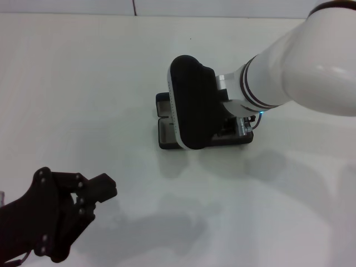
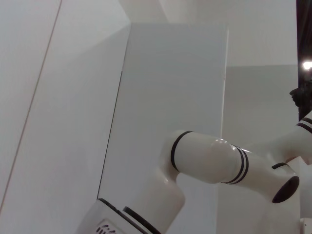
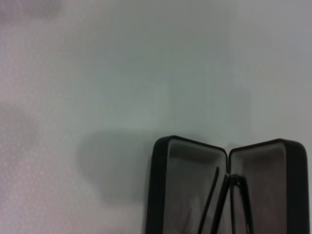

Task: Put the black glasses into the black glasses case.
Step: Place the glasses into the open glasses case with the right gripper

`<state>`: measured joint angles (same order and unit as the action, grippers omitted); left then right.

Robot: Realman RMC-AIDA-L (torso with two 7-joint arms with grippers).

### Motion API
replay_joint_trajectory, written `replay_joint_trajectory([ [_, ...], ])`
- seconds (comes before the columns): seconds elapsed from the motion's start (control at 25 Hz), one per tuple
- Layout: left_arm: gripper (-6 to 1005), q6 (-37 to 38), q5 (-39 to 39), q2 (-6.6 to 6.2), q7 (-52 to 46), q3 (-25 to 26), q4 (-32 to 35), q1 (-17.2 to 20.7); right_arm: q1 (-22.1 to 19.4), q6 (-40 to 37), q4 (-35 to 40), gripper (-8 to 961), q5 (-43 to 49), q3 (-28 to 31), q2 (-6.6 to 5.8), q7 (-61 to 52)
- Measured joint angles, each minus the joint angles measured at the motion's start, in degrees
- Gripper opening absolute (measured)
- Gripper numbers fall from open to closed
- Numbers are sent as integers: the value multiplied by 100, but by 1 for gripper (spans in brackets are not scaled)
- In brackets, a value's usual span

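The black glasses case (image 1: pixel 164 135) lies open on the white table, mostly covered in the head view by my right arm's black wrist housing. My right gripper (image 1: pixel 232 127) hangs directly over it. In the right wrist view the black glasses case (image 3: pixel 183 180) shows both grey-lined halves. The thin temple arms of the black glasses (image 3: pixel 213 202) slant across the hinge and the halves beside it. Whether they rest in the case or hang above it cannot be told. My left gripper (image 1: pixel 95 193) is parked at the near left, far from the case.
The white table (image 1: pixel 83 83) stretches around the case. The right arm's white forearm (image 1: pixel 300 67) reaches in from the upper right. The left wrist view shows only a wall and the white arm links (image 2: pixel 209 158).
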<state>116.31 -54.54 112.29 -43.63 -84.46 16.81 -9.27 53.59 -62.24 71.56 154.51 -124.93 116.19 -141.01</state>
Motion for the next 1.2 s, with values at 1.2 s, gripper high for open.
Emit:
replay_joint_trajectory([
  [1.2, 48, -13, -137, 83, 194, 0, -91, -71, 20, -110, -33, 117, 99, -73, 0, -245],
])
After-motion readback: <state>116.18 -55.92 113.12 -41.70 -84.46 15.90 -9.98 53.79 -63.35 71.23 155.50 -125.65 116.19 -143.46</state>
